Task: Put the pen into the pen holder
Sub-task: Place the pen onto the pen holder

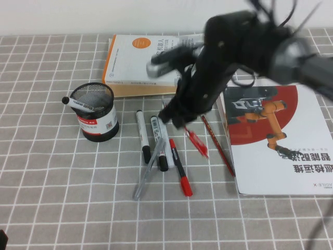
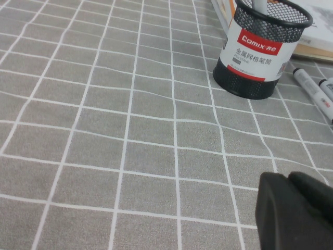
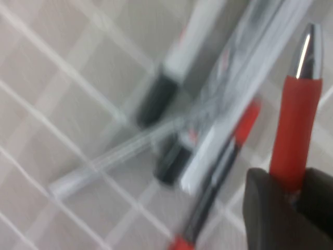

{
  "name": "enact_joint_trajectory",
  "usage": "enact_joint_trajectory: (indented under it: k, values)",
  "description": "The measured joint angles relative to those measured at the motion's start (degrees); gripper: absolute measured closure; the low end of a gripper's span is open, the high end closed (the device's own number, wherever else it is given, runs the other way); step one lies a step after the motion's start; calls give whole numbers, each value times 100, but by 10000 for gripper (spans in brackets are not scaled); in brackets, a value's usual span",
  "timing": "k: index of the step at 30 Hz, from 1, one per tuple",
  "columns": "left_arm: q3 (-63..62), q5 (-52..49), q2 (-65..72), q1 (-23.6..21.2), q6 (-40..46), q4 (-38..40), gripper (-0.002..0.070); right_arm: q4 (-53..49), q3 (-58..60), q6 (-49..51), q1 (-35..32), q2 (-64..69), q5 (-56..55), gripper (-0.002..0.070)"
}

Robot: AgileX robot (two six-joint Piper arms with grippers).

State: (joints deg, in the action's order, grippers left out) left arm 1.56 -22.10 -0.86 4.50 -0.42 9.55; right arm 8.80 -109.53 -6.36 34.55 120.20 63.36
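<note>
We begin with the desk point(image 1: 41, 208), covered in a grey cloth with a white grid. On it, near the far edge, lies a white and orange book point(image 1: 132, 62), and toward the right edge a white booklet with a red disc and a robot arm printed on it point(image 1: 283, 156). The small round black wire-mesh pen holder point(image 1: 96, 112) stands toward the left of the middle, well apart from the work, with a black-capped white marker point(image 1: 78, 104) already leaning in it.

The right tool point(image 1: 182, 121) hangs over a loose pile of white markers and a black-barrelled pen with red ends point(image 1: 179, 169). Its jaws have pinched the slim red pen with the clear middle barrel point(image 1: 196, 141); the right wrist view shows a red grip and silver tip point(image 3: 296, 130) jutting from between the pads. The pen slants away from the tool above the cloth, beside a thin dark-red pencil point(image 1: 218, 146).

We judge the hold to be near the middle, but the pen may still swing or slip during the carry. Its trailing end could also rake the pile. At the cup, the leaning marker narrows the mouth, and a tilted pen might catch the rim and tip it.

The left tool point(image 2: 299, 208) sits raised near the desk's near left corner; we cannot tell its opening.
</note>
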Motion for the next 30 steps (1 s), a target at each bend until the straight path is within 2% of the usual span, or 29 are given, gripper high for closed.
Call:
enact_joint_trajectory:
  k: [3, 5, 7, 9, 12, 16, 20, 30]
  values:
    - [0, 0, 0, 0, 0, 0, 680, 280, 1033, -96, 0, -803, -1320, 612]
    - [0, 0, 0, 0, 0, 0, 680, 838, 2048, -417, 0, -1432, -2544, 612]
    - [0, 0, 0, 0, 0, 0, 680, 1757, 2988, -1041, 0, -1887, -3731, 612]
    - [0, 0, 0, 0, 0, 0, 680, 3106, 3841, -1969, 56, -2276, -5033, 612]
    - [0, 0, 0, 0, 0, 0, 680, 4518, 4370, -2950, 134, -2525, -6275, 612]
    - [0, 0, 0, 0, 0, 0, 680, 4660, 4211, -3116, 265, -2445, -6762, 612]
    - [0, 0, 0, 0, 0, 0, 680, 4037, 3643, -3148, 530, -2112, -6816, 612]
    - [0, 0, 0, 0, 0, 0, 680, 2259, 1782, -3245, 964, -1074, -5702, 612]
